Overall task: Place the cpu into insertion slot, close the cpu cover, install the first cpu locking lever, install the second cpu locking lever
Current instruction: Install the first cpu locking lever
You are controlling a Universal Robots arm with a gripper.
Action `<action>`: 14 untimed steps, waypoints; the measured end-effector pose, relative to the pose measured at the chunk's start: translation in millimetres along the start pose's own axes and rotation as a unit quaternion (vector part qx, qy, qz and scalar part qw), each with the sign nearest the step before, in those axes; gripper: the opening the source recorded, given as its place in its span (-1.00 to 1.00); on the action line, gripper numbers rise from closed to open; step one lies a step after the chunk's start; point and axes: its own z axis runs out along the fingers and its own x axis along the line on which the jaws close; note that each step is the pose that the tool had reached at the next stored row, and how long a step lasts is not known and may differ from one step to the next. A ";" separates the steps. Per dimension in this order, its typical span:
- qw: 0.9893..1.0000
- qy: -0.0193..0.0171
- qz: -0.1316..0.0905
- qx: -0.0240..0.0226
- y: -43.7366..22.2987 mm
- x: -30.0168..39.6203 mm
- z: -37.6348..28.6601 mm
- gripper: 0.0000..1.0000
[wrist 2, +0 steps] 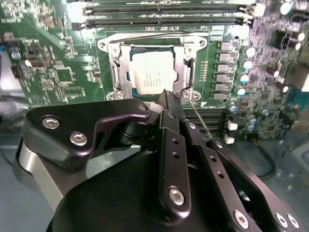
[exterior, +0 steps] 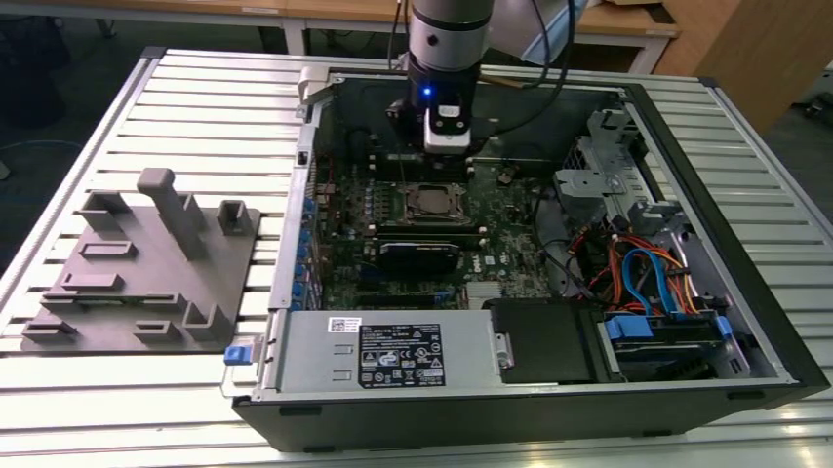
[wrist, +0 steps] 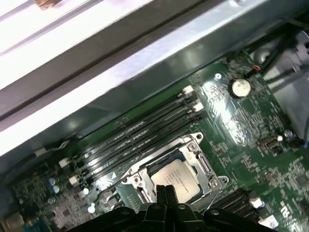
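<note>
The gripper is hanging over the insertion slot, its two dark fingers pressing together tip to tip with nothing visible between them. In the first wrist view the joined fingertips are overlapping the slot's edge on the side away from the long black memory slots.

The cpu is lying flat inside the insertion slot, its silver-grey top facing up. The cpu cover is lying down around the chip, framing it through the cut-out centre, so seating and cover closing are judged as done.

A wire lever is showing just beside the fingertips, at the corner of the insertion slot nearest the gripper. Its long axis is slanting away from the slot's rim rather than lying tucked along it, and it is judged to be unlatched, though whether the fingertips are touching it cannot be told. The relation that matters is therefore short: the lever is lying immediately to one side of the closed tips, off the slot's near corner, with the chip just beyond them.

The green board is spreading around the insertion slot on all sides, and in the exterior view the computer case is enclosing it
</note>
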 end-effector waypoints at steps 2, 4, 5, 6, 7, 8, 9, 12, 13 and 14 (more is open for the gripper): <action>1.000 0.001 -0.018 0.000 0.0 0.0 0.2 -0.80; 0.999 0.001 -0.036 0.000 0.0 0.0 0.3 -0.80; 0.999 0.001 -0.042 0.000 0.0 0.0 0.4 -0.80; 0.999 0.002 -0.048 0.000 0.0 0.0 0.4 -0.80; 0.999 0.002 -0.053 0.000 0.0 0.0 0.4 -0.80; 0.998 0.002 -0.056 0.000 0.0 0.1 0.4 -0.80; 0.998 0.002 -0.059 0.000 0.0 0.1 0.4 -0.80; 0.998 0.002 -0.067 0.000 -0.3 0.6 0.5 -0.80; 0.998 0.002 -0.070 0.000 -0.6 1.1 0.6 -0.80; 0.997 0.002 -0.073 0.000 -1.0 1.7 0.7 -0.80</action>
